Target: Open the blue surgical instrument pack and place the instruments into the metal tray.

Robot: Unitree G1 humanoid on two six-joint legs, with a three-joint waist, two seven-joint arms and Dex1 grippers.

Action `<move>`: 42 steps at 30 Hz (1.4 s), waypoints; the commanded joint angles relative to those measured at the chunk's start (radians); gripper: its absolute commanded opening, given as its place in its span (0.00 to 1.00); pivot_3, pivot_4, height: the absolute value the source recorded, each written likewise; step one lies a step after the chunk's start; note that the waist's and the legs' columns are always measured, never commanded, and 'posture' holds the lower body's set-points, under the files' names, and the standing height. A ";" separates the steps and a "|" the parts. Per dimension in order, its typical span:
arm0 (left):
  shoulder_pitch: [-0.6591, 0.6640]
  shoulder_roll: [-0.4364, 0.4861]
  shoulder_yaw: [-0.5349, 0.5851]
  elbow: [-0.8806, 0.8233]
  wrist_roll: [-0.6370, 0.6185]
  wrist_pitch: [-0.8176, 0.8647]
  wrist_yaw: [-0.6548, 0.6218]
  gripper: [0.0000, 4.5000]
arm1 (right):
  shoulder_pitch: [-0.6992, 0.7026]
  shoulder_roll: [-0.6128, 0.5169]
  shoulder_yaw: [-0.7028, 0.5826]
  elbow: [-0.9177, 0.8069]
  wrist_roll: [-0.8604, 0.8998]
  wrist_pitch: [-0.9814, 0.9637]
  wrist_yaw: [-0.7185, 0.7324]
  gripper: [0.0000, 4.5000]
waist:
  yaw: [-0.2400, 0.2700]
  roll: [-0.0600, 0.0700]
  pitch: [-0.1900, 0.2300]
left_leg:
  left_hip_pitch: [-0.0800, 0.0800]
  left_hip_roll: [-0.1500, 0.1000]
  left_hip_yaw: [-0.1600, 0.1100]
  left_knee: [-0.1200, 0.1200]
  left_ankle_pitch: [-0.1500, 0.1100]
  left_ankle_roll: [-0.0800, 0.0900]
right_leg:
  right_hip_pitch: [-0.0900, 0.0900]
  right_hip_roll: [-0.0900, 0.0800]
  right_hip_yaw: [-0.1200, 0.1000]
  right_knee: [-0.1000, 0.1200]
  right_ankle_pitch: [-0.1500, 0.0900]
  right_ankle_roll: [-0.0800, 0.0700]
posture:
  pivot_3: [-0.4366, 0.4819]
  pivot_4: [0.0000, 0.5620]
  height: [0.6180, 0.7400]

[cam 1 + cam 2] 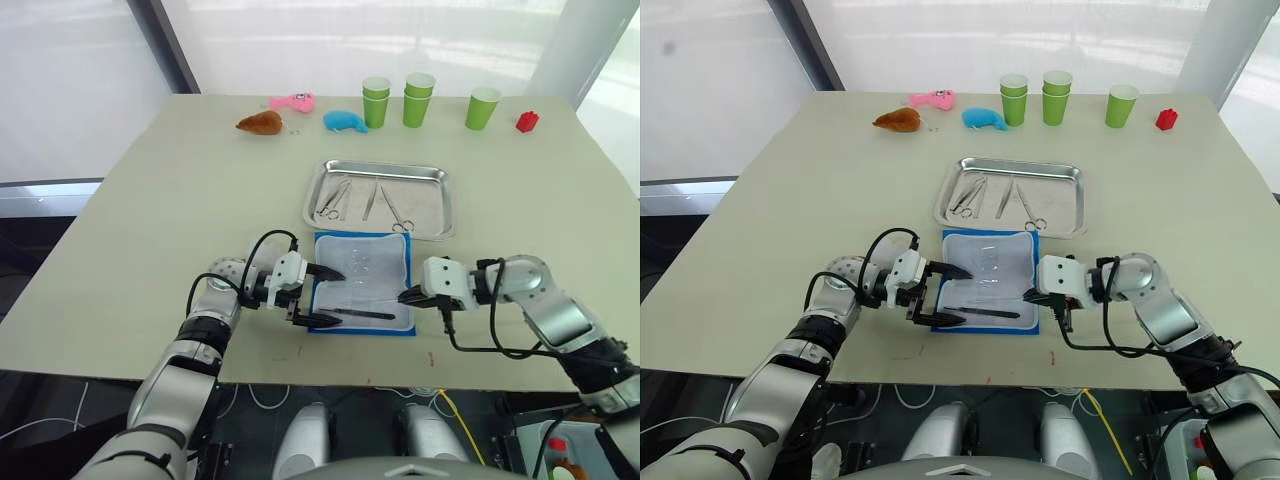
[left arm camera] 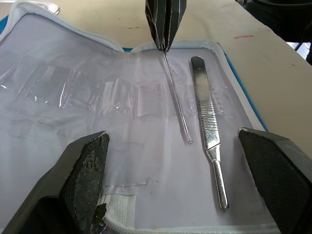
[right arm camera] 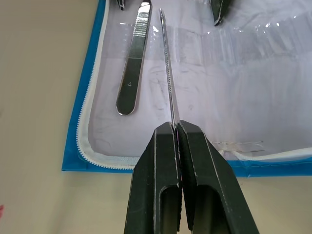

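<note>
Left eye view shows a pale table (image 1: 140,220) with the blue surgical instrument pack (image 1: 362,283) lying unzipped and flat near the front edge, its pale lining facing up. Just beyond it sits the metal tray (image 1: 380,199), right up against it. Inside the tray lie four or so silver instruments (image 1: 335,198): ring-handled pieces toward the left, a straight slim one in the middle, and ring-handled scissors (image 1: 398,215) to the right of it.

On the pack's lining two tools show: a flat silver handle (image 2: 208,131) lying loose, and a thin wire-like probe (image 3: 167,68) beside it.

The left gripper (image 1: 320,296) is at the pack's left edge, its two black fingers spread wide over the lining and holding nothing. The right gripper (image 3: 176,129) is at the pack's right edge, fingers pressed together on the end of the thin probe.

Along the far edge of the table are five green cups (image 1: 484,107), four of them stacked in pairs, a red block (image 1: 527,121), and three small toys: pink (image 1: 292,101), brown (image 1: 260,123) and blue (image 1: 344,121).
</note>
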 commanded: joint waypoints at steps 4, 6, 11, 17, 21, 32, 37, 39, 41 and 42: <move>0.066 -0.023 -0.083 0.059 0.077 0.025 -0.039 1.00 | -0.013 -0.077 -0.058 -0.066 0.014 0.001 0.038 0.00 | 0.000 0.000 0.000 | 0.000 0.000 0.000 0.000 0.000 0.000 | 0.000 0.000 0.000 0.000 0.000 0.000 | 0.48 0.27 1.00; 0.066 -0.025 -0.083 0.059 0.078 0.024 -0.039 1.00 | -0.013 -0.098 -0.064 -0.075 0.011 -0.002 0.047 0.00 | 0.000 -0.001 0.001 | 0.000 0.000 0.000 0.000 0.000 0.000 | 0.000 0.000 0.000 0.000 0.000 0.000 | 0.48 0.27 1.00; 0.066 -0.029 -0.084 0.060 0.079 0.024 -0.039 1.00 | -0.009 -0.153 -0.080 -0.078 -0.002 -0.025 0.062 0.00 | 0.001 -0.001 0.002 | -0.001 -0.001 0.000 0.000 0.000 0.000 | 0.000 -0.001 0.000 -0.001 0.000 0.000 | 0.48 0.27 1.00; 0.067 -0.031 -0.086 0.059 0.080 0.024 -0.039 1.00 | 0.009 -0.200 -0.102 -0.076 0.001 -0.054 0.074 0.00 | 0.002 -0.002 0.003 | -0.001 -0.001 0.000 0.000 0.000 0.000 | -0.001 -0.001 0.000 -0.002 0.000 0.000 | 0.48 0.27 1.00; 0.065 -0.033 -0.086 0.061 0.081 0.024 -0.039 1.00 | 0.017 -0.229 -0.124 -0.079 0.010 -0.060 0.081 0.00 | 0.001 -0.002 0.004 | -0.002 -0.001 0.000 0.000 0.000 0.000 | -0.001 -0.001 0.000 -0.002 0.000 0.000 | 0.48 0.27 1.00; 0.060 -0.047 -0.083 0.072 0.088 0.019 -0.039 1.00 | 0.047 -0.229 -0.269 -0.060 0.137 0.069 0.034 0.00 | 0.003 -0.002 0.004 | -0.002 -0.001 0.000 0.000 0.000 0.000 | -0.001 -0.001 0.000 -0.002 0.000 0.000 | 0.48 0.27 1.00; 0.059 -0.053 -0.082 0.072 0.087 0.020 -0.039 1.00 | 0.035 -0.120 -0.330 -0.072 0.223 0.230 -0.080 0.00 | 0.003 -0.001 0.004 | -0.002 -0.001 0.000 0.000 0.000 0.001 | 0.000 -0.002 0.000 -0.002 0.000 0.000 | 0.48 0.27 1.00; 0.059 -0.054 -0.082 0.073 0.088 0.020 -0.039 1.00 | 0.029 -0.084 -0.344 -0.081 0.244 0.270 -0.115 0.00 | 0.006 -0.001 0.004 | -0.002 -0.001 0.000 0.000 0.000 0.001 | 0.000 -0.002 0.000 -0.002 0.000 0.000 | 0.48 0.27 1.00; 0.060 -0.054 -0.080 0.074 0.089 0.019 -0.039 1.00 | 0.015 -0.040 -0.360 -0.083 0.269 0.313 -0.163 0.00 | 0.006 -0.001 0.003 | -0.003 -0.002 0.000 0.000 0.000 0.001 | 0.000 -0.002 0.000 -0.002 0.000 0.000 | 0.48 0.27 1.00; 0.060 -0.053 -0.078 0.074 0.089 0.019 -0.039 1.00 | 0.007 -0.020 -0.366 -0.083 0.283 0.330 -0.181 0.00 | 0.006 -0.001 0.003 | -0.003 -0.002 0.000 0.000 0.000 0.001 | 0.000 -0.003 0.000 -0.002 0.000 0.001 | 0.48 0.27 1.00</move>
